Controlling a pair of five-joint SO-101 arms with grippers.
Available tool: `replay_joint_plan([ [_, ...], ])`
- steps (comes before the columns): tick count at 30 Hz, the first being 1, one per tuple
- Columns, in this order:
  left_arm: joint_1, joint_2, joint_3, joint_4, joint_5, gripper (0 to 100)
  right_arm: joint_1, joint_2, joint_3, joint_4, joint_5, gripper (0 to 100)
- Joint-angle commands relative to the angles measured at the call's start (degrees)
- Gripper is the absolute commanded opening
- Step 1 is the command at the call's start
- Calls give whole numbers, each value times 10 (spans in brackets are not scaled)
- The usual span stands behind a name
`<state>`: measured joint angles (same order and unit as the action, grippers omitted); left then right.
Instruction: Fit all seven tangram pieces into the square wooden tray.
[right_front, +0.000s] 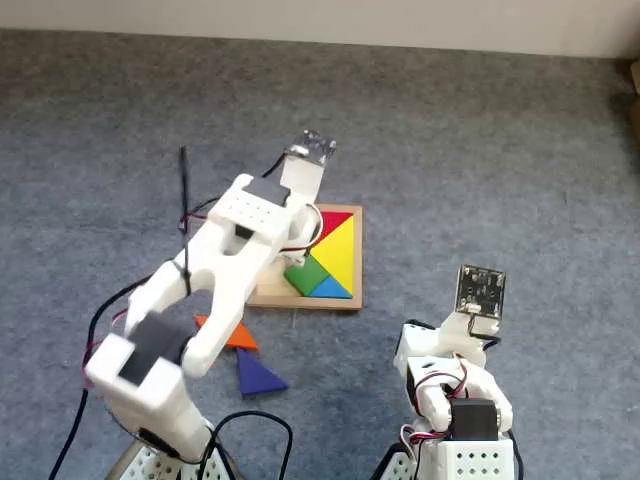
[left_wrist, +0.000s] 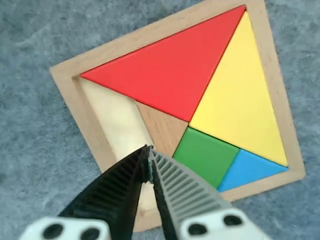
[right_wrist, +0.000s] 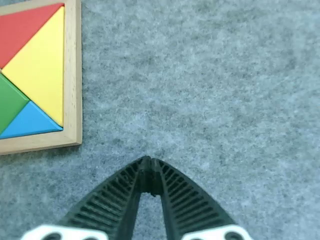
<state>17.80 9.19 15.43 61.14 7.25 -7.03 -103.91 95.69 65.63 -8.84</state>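
The square wooden tray lies mid-table and holds a red triangle, a yellow triangle, a green square and a blue triangle. Along one side of the tray is a pale cream area; I cannot tell if it is a piece. A bare brown triangle adjoins the green square. My left gripper hangs shut over that part, with nothing between its fingers. An orange piece and a purple triangle lie on the carpet near the left arm. My right gripper is shut above bare carpet beside the tray.
Grey carpet covers the whole table. The right arm sits folded at the near right, apart from the tray. A black cable runs up beside the left arm.
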Motion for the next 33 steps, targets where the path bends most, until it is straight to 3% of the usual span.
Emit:
replay_joint_plan([
  [1, -15, -139, 59, 5, 1, 20, 7, 0, 57, -9, 4, 9],
  [7, -71, -282, 175, 35, -24, 41, 7, 0, 57, -10, 4, 9],
  [13, -106, -319, 202, 152, -208, 219, 7, 0, 57, -11, 4, 9],
  [23, -142, -318, 273, 176, -548, 224, 7, 0, 57, -13, 4, 9],
  [33, -139, -317, 371, 27, -579, 228, 7, 0, 57, -13, 4, 9],
])
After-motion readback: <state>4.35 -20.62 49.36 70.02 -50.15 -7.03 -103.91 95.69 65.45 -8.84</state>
